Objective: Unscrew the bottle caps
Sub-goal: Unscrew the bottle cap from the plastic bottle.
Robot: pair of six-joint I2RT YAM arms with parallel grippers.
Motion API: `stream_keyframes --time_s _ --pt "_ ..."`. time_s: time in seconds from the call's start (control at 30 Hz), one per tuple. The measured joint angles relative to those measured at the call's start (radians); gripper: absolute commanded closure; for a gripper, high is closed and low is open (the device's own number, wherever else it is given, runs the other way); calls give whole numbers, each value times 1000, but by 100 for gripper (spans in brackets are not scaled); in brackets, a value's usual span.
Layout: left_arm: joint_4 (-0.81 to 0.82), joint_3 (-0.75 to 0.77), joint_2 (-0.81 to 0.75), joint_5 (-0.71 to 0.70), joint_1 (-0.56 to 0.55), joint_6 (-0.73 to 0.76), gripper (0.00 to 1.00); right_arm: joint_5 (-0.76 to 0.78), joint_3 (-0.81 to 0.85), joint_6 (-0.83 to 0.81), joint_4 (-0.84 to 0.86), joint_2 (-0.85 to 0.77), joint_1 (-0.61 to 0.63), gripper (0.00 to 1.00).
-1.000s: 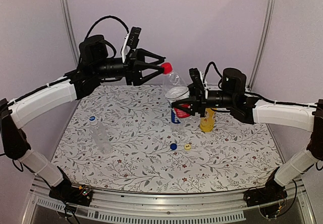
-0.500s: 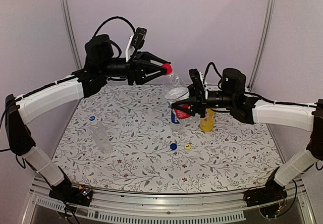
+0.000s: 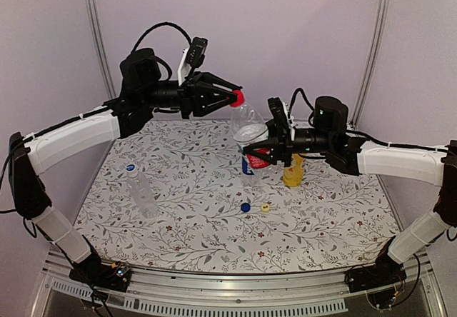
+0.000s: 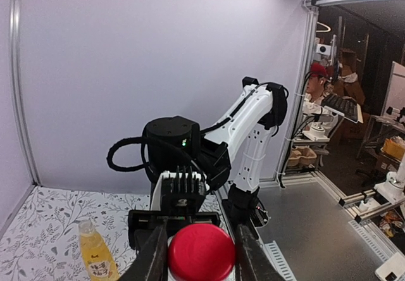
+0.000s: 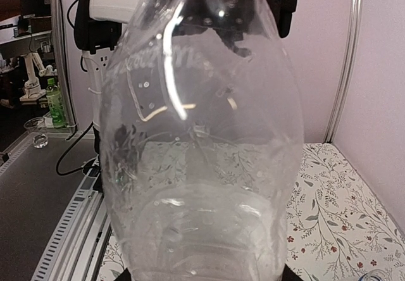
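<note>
Caps lie nearest me on the counter (image 3: 178, 238): a loose blue cap (image 3: 245, 207) and a loose yellow cap (image 3: 265, 207), just beside each other but not touching. Off to the left, a plain clear bottle (image 3: 142, 190) stands upright with a small blue top on its neck.

Farther back on the right, the yellow-liquid bottle (image 3: 292, 170) stands upright, just beside the right arm. Next to it, my right gripper (image 3: 257, 153) has its fingers clamped around the red-and-white-label bottle (image 3: 250, 135) at label height. That bottle leans a little, and I cannot tell whether its base touches the counter. On the right wrist camera its clear body (image 5: 202, 142) fills nearly the whole frame.

At the top of that bottle, my left gripper (image 3: 233, 100) reaches in level from the left. Its fingers (image 4: 154, 259) press against both sides of the red cap (image 4: 201, 252), which sits on the neck.
</note>
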Motion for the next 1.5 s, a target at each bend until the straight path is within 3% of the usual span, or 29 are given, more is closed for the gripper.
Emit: stream_keyframes --time_s 0.03,0.2,0.27,0.53,0.63,0.8,0.97,1.07,1.13,1.27,1.5 --pt "-1 0 0 -1 0 0 99 1 0 0 -1 0 0 61" --pt "-24 0 -5 -61 0 15 100 55 21 -2 -43 0 0 61" --pt "-56 0 -17 -147 -5 14 100 120 34 -3 -61 0 -1 62" --pt "-205 39 -50 -784 -178 5 100 372 43 0 -71 -9 3 62" --pt "-250 76 -45 -942 -230 3 100 478 43 -8 -76 -22 35 62" --pt "-288 111 -40 -1034 -260 3 75 546 43 -22 -86 -42 54 61" --pt "-310 111 -41 -1000 -245 4 39 496 39 -32 -93 -44 47 61" --pt "-305 99 -43 -895 -210 0 13 404 39 -38 -92 -46 39 60" --pt "-286 76 -51 -797 -173 2 3 333 39 -44 -94 -46 34 60" --pt "-226 27 -68 -579 -88 0 2 220 47 -58 -131 -42 33 60" --pt "-148 1 -87 -278 -35 43 19 74 82 -65 -171 -9 31 60"
